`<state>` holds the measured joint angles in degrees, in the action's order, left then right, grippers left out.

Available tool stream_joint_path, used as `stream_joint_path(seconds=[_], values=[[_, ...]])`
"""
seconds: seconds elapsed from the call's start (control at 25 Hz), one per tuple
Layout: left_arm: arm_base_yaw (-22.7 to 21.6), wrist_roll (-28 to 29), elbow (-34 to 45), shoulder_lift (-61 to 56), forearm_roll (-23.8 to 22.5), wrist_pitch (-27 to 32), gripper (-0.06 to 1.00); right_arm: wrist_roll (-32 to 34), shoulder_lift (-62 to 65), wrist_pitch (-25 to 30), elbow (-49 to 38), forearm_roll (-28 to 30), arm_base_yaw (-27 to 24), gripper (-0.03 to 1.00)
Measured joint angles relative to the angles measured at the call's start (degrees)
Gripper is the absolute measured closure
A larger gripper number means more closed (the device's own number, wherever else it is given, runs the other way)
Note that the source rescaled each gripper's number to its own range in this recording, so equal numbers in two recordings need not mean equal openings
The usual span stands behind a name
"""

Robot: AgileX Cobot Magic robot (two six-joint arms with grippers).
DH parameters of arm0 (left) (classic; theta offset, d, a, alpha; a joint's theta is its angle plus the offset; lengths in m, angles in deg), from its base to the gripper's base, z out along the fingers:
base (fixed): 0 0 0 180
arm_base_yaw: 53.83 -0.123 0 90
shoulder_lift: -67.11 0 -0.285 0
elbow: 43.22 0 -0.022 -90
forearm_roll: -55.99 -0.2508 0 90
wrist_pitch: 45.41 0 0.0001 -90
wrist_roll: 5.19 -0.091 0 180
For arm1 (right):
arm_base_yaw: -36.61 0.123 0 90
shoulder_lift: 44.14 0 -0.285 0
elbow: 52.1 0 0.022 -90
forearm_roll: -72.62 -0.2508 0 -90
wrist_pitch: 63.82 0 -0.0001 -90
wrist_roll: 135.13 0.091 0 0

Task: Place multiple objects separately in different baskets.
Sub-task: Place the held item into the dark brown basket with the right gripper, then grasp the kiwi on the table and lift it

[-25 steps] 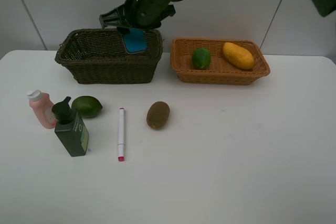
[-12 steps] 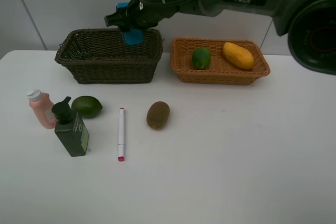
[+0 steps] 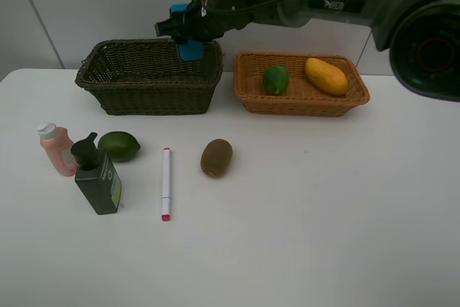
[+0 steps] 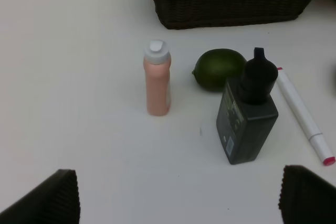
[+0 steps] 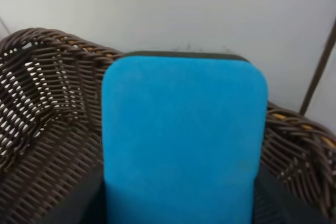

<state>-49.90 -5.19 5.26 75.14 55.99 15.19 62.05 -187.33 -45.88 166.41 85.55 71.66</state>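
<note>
Right gripper point(image 3: 188, 32) reaches across from the right side, jaws clamped on the blue eraser block point(image 3: 191, 51). The block hangs upright over the far right corner of the dark basket point(image 3: 147, 97), its lower end level with the rim; whether it touches the wicker cannot be told. In the right wrist view the block fills most of the picture with dark weave behind it. Light basket point(image 3: 302, 103) sits just beside the dark one and holds a green fruit point(image 3: 275, 80) and the yellow mango point(image 3: 325, 76), apart. On the table point(image 3: 323, 213): kiwi point(image 3: 216, 157), white marker point(image 3: 166, 183), second green fruit point(image 3: 118, 146), pump bottle point(image 3: 97, 176) upright, pink bottle point(image 3: 56, 150) upright. Left gripper point(image 4: 178, 200) hovers above the bottles, jaws spread wide, nothing between them.
</note>
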Motion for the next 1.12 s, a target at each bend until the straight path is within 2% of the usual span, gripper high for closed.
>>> stream_joint_path(seconds=[0.28, 0.32, 0.4, 0.48, 0.52, 0.72, 1.12], values=[[0.0, 0.0, 0.0, 0.0, 0.0, 0.0, -0.05, 0.0, 0.0, -0.4, 0.0, 0.1, -0.1, 0.96], [0.0, 0.0, 0.0, 0.0, 0.0, 0.0, -0.05, 0.0, 0.0, -0.4, 0.0, 0.4, -0.1, 0.87], [0.0, 0.0, 0.0, 0.0, 0.0, 0.0, -0.05, 0.0, 0.0, -0.4, 0.0, 1.8, -0.1, 0.37], [0.0, 0.0, 0.0, 0.0, 0.0, 0.0, -0.05, 0.0, 0.0, -0.4, 0.0, 2.7, -0.1, 0.12], [0.0, 0.0, 0.0, 0.0, 0.0, 0.0, -0.05, 0.0, 0.0, -0.4, 0.0, 2.9, -0.1, 0.06], [0.0, 0.0, 0.0, 0.0, 0.0, 0.0, -0.05, 0.0, 0.0, -0.2, 0.0, 3.7, -0.1, -0.03], [0.0, 0.0, 0.0, 0.0, 0.0, 0.0, -0.05, 0.0, 4.2, 4.4, -0.3, 4.8, 1.4, -0.03]])
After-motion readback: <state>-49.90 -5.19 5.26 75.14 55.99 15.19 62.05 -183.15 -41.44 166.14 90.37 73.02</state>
